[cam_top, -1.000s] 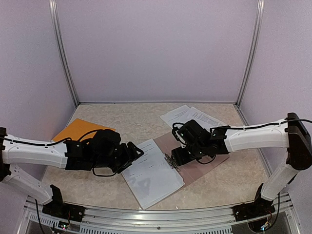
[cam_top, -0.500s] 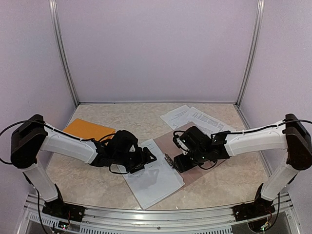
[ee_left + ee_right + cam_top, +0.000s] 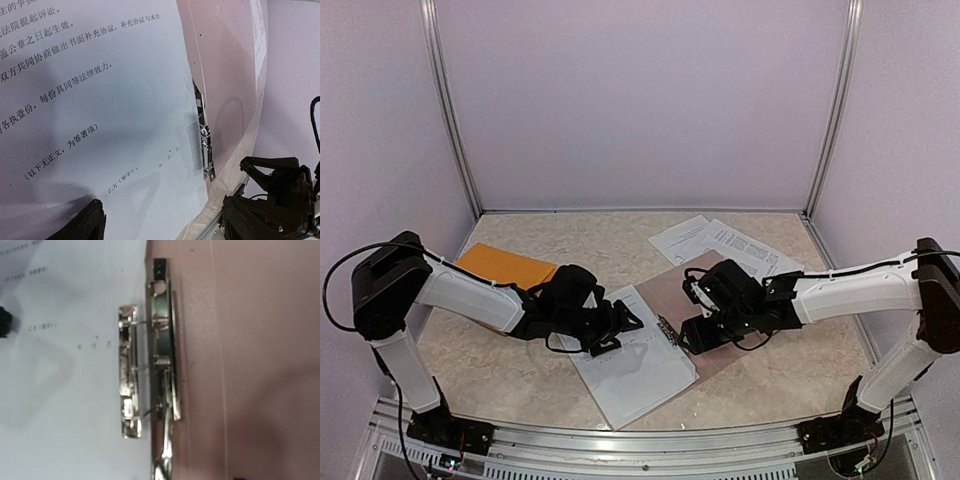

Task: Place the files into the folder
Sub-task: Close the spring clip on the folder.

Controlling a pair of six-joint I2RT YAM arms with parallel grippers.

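The pinkish-brown folder [image 3: 660, 295] lies open in the middle of the table. One white printed sheet [image 3: 635, 370] lies on its left half, its edge at the metal clip [image 3: 670, 330]. More of the files [image 3: 720, 240] lie loose behind the folder. My left gripper [image 3: 620, 330] is open and empty, low over the sheet [image 3: 100, 125], fingers wide apart [image 3: 92, 222]. My right gripper [image 3: 692, 338] hangs close over the clip [image 3: 162, 370], whose bar [image 3: 127, 370] lies over the sheet's edge [image 3: 65, 390]. Its fingers are out of the right wrist view.
An orange folder [image 3: 500, 265] lies at the back left, behind the left arm. Purple walls enclose the table on three sides. The metal rail [image 3: 620, 450] runs along the near edge. The folder's right half [image 3: 260, 365] is bare.
My left gripper has reached right, from the sheet's left edge to over its upper middle. My right gripper has shifted slightly right and nearer, staying by the clip.
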